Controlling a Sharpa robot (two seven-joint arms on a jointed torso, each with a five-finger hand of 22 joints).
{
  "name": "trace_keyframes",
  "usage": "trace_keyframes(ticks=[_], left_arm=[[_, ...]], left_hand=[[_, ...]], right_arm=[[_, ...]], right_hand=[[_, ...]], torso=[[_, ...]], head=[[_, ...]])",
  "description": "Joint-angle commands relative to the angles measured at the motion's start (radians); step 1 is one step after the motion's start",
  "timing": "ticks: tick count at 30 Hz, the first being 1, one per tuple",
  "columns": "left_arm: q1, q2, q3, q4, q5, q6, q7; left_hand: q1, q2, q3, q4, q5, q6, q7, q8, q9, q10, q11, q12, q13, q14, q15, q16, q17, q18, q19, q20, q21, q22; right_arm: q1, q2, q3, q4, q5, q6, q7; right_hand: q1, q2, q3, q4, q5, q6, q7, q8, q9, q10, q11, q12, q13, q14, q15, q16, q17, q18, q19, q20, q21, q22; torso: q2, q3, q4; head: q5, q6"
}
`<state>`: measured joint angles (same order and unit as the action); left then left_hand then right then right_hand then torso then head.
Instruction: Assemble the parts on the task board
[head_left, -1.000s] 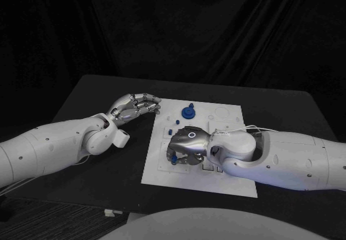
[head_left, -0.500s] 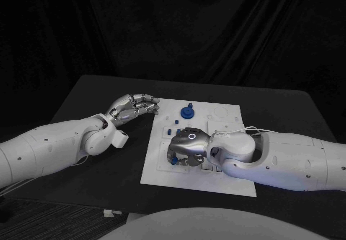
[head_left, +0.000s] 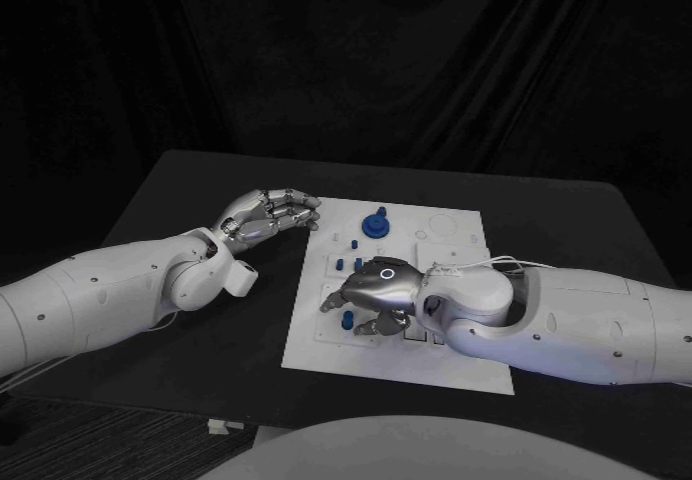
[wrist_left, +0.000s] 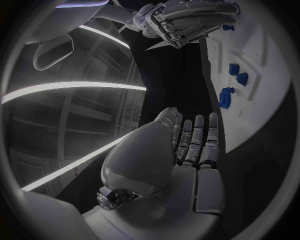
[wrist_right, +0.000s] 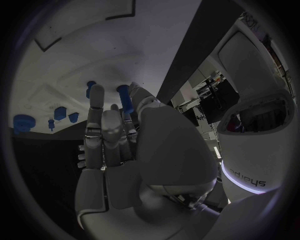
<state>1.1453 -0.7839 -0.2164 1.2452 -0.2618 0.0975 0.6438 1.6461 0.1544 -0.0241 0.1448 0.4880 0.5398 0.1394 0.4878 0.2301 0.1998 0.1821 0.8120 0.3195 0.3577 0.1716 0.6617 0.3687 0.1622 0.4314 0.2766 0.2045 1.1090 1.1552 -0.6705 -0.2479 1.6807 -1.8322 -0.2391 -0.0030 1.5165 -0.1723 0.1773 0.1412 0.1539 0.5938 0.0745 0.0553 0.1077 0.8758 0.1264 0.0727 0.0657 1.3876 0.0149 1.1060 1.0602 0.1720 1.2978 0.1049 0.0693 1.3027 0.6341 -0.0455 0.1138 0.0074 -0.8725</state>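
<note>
Small blue parts (head_left: 346, 320) lie on the white task board (head_left: 447, 365), mid-worktop (head_left: 188, 190).
The right hand (head_left: 372, 292) hovers over them, fingers spread, holding nothing; parts beneath it are hidden. The left hand (head_left: 270, 212), curled and empty, rests beside the board's far corner near a round blue knob (head_left: 376, 224).

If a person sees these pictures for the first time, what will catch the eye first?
First, the white task board in the middle of the black table, with the right hand low over its near-left part, beside a small blue part. Next, the left hand, fingers curled in and holding nothing, by the board's far-left corner. Then a larger blue part standing near the board's far edge.
</note>
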Motion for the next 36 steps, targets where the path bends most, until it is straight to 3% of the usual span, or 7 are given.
trace_keyframes(ticks=[1, 11, 20, 23, 25, 27, 36], left_arm=[[-0.002, 0.001, 0.001, 0.001, 0.007, 0.011, 0.006], [-0.003, -0.007, 0.001, 0.002, 0.007, 0.01, 0.005], [-0.003, -0.018, 0.001, 0.006, 0.007, 0.004, 0.006], [-0.003, -0.02, 0.001, 0.008, 0.007, 0.002, 0.006], [-0.003, -0.021, 0.001, 0.01, 0.007, 0.001, 0.006], [-0.003, -0.024, 0.001, 0.011, 0.007, 0.001, 0.006], [-0.004, -0.029, 0.001, 0.014, 0.007, 0.004, 0.005]], left_hand=[[0.002, 0.009, 0.006, -0.001, 0.007, 0.004, 0.0, -0.005, -0.001, 0.006, 0.0, -0.007, -0.002, -0.002, 0.002, -0.004, -0.001, 0.01, -0.005, -0.002, 0.006, 0.001], [0.002, 0.009, 0.006, -0.001, 0.007, 0.004, 0.0, -0.005, -0.001, 0.006, 0.0, -0.007, -0.002, -0.002, 0.002, -0.004, -0.001, 0.01, -0.005, -0.002, 0.006, 0.001], [0.002, 0.009, 0.006, -0.001, 0.007, 0.004, 0.0, -0.005, -0.001, 0.006, 0.0, -0.007, -0.002, -0.002, 0.002, -0.004, -0.001, 0.01, -0.005, -0.002, 0.006, 0.001], [0.0, 0.007, 0.009, -0.002, 0.005, 0.003, 0.001, -0.005, -0.001, 0.006, 0.001, -0.008, -0.003, -0.003, 0.002, -0.005, -0.002, 0.009, -0.007, -0.002, 0.006, 0.002], [0.0, 0.007, 0.009, -0.002, 0.005, 0.003, 0.001, -0.005, -0.001, 0.006, 0.001, -0.008, -0.003, -0.003, 0.002, -0.005, -0.002, 0.009, -0.007, -0.002, 0.006, 0.002], [0.0, 0.007, 0.009, -0.002, 0.005, 0.003, 0.001, -0.005, -0.001, 0.006, 0.001, -0.008, -0.003, -0.003, 0.002, -0.005, -0.002, 0.009, -0.007, -0.002, 0.006, 0.002], [-0.002, 0.007, 0.01, -0.002, 0.005, 0.005, 0.002, -0.005, -0.001, 0.007, 0.001, -0.008, -0.003, -0.003, 0.002, -0.005, -0.002, 0.009, -0.007, -0.002, 0.006, 0.003]], right_arm=[[-0.003, -0.012, 0.001, 0.004, 0.003, -0.073, -0.021], [0.031, -0.148, 0.002, 0.087, 0.076, -0.286, 0.032], [0.128, -0.355, 0.001, 0.187, 0.347, -0.3, 0.005], [0.141, -0.409, 0.001, 0.193, 0.408, -0.233, -0.053], [0.146, -0.435, 0.0, 0.188, 0.432, -0.181, -0.118], [0.148, -0.454, 0.0, 0.18, 0.447, -0.119, -0.189], [0.122, -0.486, 0.0, 0.145, 0.464, 0.135, -0.455]], right_hand=[[0.041, -0.049, -0.075, 0.11, -0.014, -0.188, -0.037, -0.013, -0.044, -0.097, 0.011, 0.008, 0.004, -0.022, 0.006, -0.013, -0.011, 0.006, -0.012, 0.01, -0.007, -0.024], [0.024, -0.078, -0.106, 0.156, -0.046, -0.22, -0.055, -0.01, -0.059, -0.148, 0.006, 0.06, 0.011, -0.019, 0.003, 0.015, 0.015, 0.009, -0.013, 0.015, -0.005, -0.055], [0.069, 0.005, -0.058, 0.125, 0.04, 0.146, 0.08, 0.07, -0.012, 0.098, -0.038, 0.401, 0.153, -0.007, -0.008, 0.042, 0.039, 0.009, 0.005, 0.005, 0.001, -0.065], [0.028, 0.028, -0.082, 0.09, 0.018, 0.28, 0.066, 0.126, 0.026, 0.046, -0.069, 0.812, 0.455, -0.014, -0.022, 0.03, 0.029, 0.009, -0.002, -0.009, -0.003, -0.068], [-0.127, 0.057, -0.117, 0.11, 0.009, 0.334, 0.037, 0.151, 0.056, 0.498, -0.101, 1.383, 1.241, 0.115, -0.04, 0.298, 0.309, 0.011, 0.055, -0.021, 0.025, -0.051], [-0.274, 0.068, -0.142, 0.13, 0.033, 0.414, 0.021, 0.197, 0.084, 0.648, -0.092, 1.475, 1.444, 0.167, -0.052, 0.419, 0.452, -0.012, 0.121, -0.034, 0.241, 0.006], [-0.625, 0.042, -0.142, 0.156, 0.038, 0.554, -0.043, 0.276, 0.207, 0.695, -0.164, 1.498, 1.505, 0.183, -0.109, 0.465, 0.511, -0.05, 0.198, -0.089, 0.583, 0.109]], torso=[[-0.001, -0.0004, 0.0013], [-0.001, -0.0003, 0.0003], [-0.003, -0.0004, 0.0003], [-0.003, -0.0008, 0.0001], [-0.003, -0.0009, -0.0015], [-0.003, -0.0008, -0.001], [-0.003, -0.0027, -0.0028]], head=[[-0.004, 0.0], [-0.014, 0.0], [-0.042, 0.0], [-0.053, 0.0], [-0.057, 0.0], [-0.063, 0.0], [-0.074, 0.0]])
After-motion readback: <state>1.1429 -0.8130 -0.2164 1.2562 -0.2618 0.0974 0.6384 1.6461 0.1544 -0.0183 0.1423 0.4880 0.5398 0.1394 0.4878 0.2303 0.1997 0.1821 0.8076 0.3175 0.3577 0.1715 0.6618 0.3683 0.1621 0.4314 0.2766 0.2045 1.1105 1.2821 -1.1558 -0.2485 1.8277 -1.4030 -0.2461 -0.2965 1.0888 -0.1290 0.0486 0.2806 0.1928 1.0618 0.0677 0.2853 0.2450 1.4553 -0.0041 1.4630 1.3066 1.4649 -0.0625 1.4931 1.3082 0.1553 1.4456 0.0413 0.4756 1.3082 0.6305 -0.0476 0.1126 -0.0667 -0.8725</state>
